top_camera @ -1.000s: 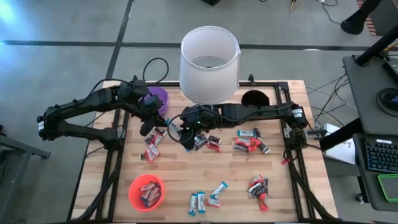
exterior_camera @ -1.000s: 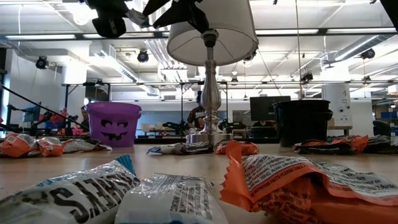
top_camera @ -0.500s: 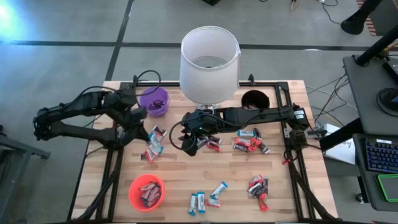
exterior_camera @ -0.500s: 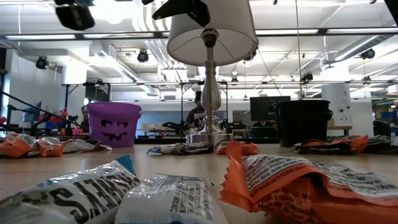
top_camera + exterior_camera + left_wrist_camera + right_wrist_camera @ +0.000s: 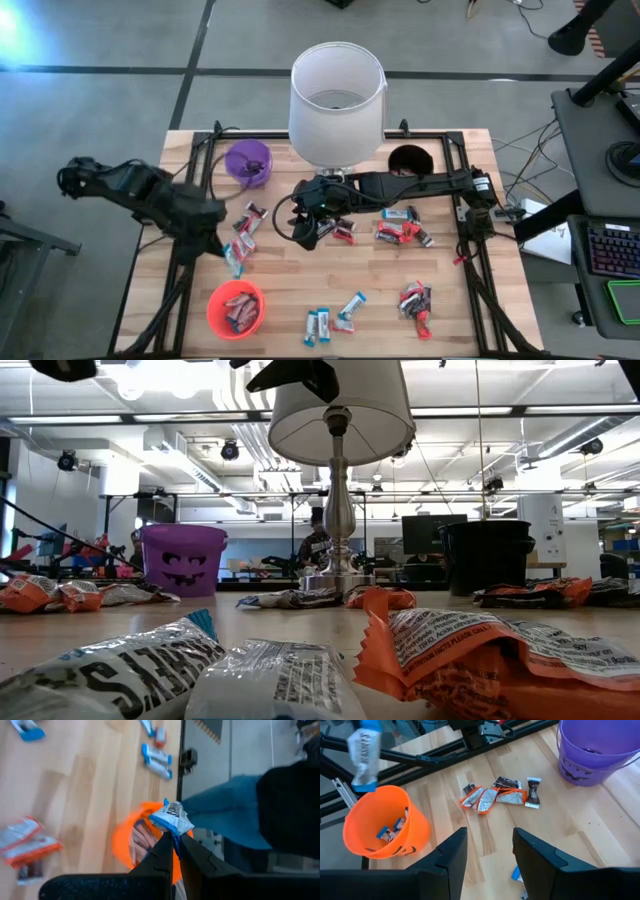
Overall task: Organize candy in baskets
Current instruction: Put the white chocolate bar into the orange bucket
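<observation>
Risk sits mostly with the left pincer (image 5: 172,840), whose fingers are clamped shut on one end of a blue-and-white candy bar (image 5: 172,817), the rest of the wrapper sticking out free beyond the tips. That is a thin pinch on slippery foil, so I judge a quick swing or a jolt could let the bar slide out and drop on the counter (image 5: 300,280) instead of in a bowl. In the high view the left arm reaches over the counter's left side, between the purple basket (image 5: 247,161) and the orange basket (image 5: 236,308), with the bar hanging near the small pile of candy (image 5: 247,228) there. The left wrist view shows the orange basket beyond the held bar, and the right wrist view shows blue-and-white bars already lying inside it, so that bowl looks like the fitting home; a release too early, or off to one side of the rim, would miss it. The bar is light and could also cling to a finger when the grip lets go. The right pincer (image 5: 489,851) hovers with its fingers well apart and nothing between them, over the loose candy near the middle of the counter, just in front of the white lampshade (image 5: 337,98); the black basket (image 5: 408,158) stands behind its arm. The two arms work close to the same piles, so a careless reach could knock wrappers about.
</observation>
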